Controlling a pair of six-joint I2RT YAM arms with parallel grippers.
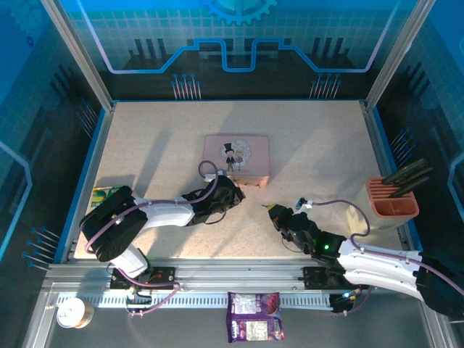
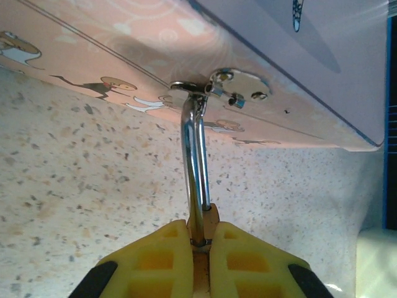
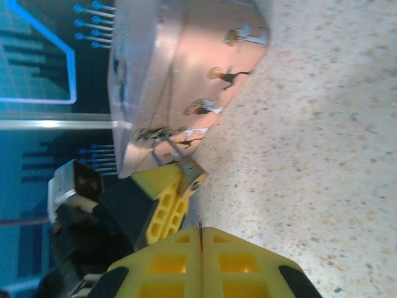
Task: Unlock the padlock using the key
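Now, left jaws pinch the padlock [image 2: 197, 149], hanging from the hasp [image 2: 239, 84] at the tin's [image 1: 250, 145] 6 o'clock edge. Right jaws, closed on the key [image 3: 200, 225], sit at the padlock's 4 o'clock, apart. By my read, inserting and turning are both left to do.

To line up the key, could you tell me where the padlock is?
Left wrist view: the padlock hooks the pink tin's hasp, body pinched in the left gripper.
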